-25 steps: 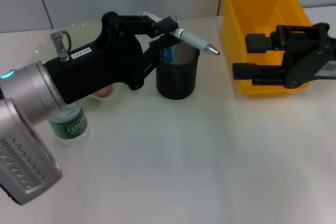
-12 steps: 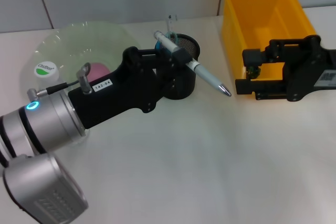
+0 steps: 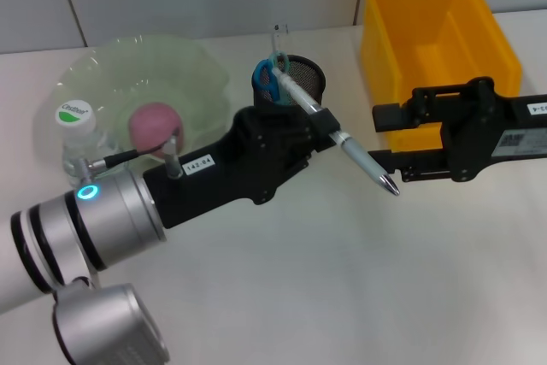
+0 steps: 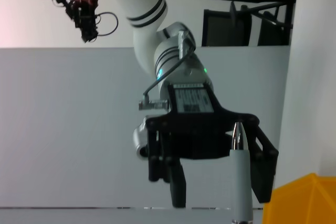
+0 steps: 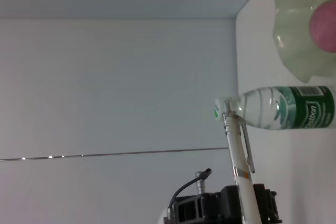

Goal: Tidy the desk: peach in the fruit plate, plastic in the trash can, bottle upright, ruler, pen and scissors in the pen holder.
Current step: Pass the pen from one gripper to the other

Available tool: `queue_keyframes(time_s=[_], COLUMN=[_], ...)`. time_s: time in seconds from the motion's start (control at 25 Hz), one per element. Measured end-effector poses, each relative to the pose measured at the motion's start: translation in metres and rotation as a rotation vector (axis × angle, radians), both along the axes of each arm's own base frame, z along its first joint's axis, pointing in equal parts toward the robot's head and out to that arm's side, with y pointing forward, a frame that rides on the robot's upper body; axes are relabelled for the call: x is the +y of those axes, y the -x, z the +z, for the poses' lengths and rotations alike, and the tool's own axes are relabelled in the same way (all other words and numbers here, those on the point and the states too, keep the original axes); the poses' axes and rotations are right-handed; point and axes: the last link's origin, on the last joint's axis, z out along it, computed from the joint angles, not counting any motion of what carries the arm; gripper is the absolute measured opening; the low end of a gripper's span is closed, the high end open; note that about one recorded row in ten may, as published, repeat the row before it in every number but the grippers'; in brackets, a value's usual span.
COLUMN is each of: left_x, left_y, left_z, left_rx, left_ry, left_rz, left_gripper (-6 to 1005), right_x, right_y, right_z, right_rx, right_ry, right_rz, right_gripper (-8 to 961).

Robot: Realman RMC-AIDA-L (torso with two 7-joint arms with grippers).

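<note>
I have the left gripper (image 3: 318,123) clamped on the pen (image 3: 342,141), out over the table (image 3: 342,279) in front of the holder (image 3: 295,83). The pen sits at a slant across the fingers, its silver tip pointing down and toward the right arm, its back end up beside the holder's rim. The tip hangs clear of the table, just short of the right gripper (image 3: 385,138).

The right gripper is held up in front of the yellow bin (image 3: 436,32), fingers aimed at the pen. Its jaws stand apart, one finger above the other, with nothing between them. From the left wrist I see that gripper face-on (image 4: 210,179), with the pen's tip (image 4: 238,174) rising in front of it.

The holder stands upright between plate and bin. The blue-handled scissors (image 3: 269,79) are already in it, and a clear thin piece sticks up from it behind them; I take it for the ruler (image 3: 279,40) but cannot tell for sure.

The peach (image 3: 152,121) lies in the plate (image 3: 179,66). The bottle (image 3: 79,130) stands upright at the plate's left edge, white cap up. From the right wrist I see the pen (image 5: 237,161) with its clip, and past it the bottle (image 5: 286,108), the plate (image 5: 294,30) and the peach (image 5: 323,19).
</note>
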Motion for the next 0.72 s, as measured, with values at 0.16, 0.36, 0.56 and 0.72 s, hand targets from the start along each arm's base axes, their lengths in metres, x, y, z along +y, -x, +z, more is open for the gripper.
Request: queue_keyframes(time_s=[0.16,0.36,0.56,0.72], left_x=[0.000,0.002,0.004,0.005], left_y=[-0.003,-0.006,-0.005,-0.004], left_z=[-0.004,-0.008,-0.009,-0.009], left_rx=[0.017,0.026,0.035,0.044], left_ry=[-0.006,0.002,0.005,0.002], left_rz=[-0.020,-0.030,-0.030,-0.030], left_gripper=[143,142,142,143], right_x=[0.001,0.001,0.002,0.002], right_y=[0.001,0.006,0.007,0.006], right_z=[-0.004,-0.009,-0.010,-0.009], right_rx=[-0.021,-0.041,-0.050,-0.061], right_ry=[0.019,0.047,0.057,0.058], right_rz=[0.002,0.023,0.029,0.032], right_gripper=[627,627,627,627])
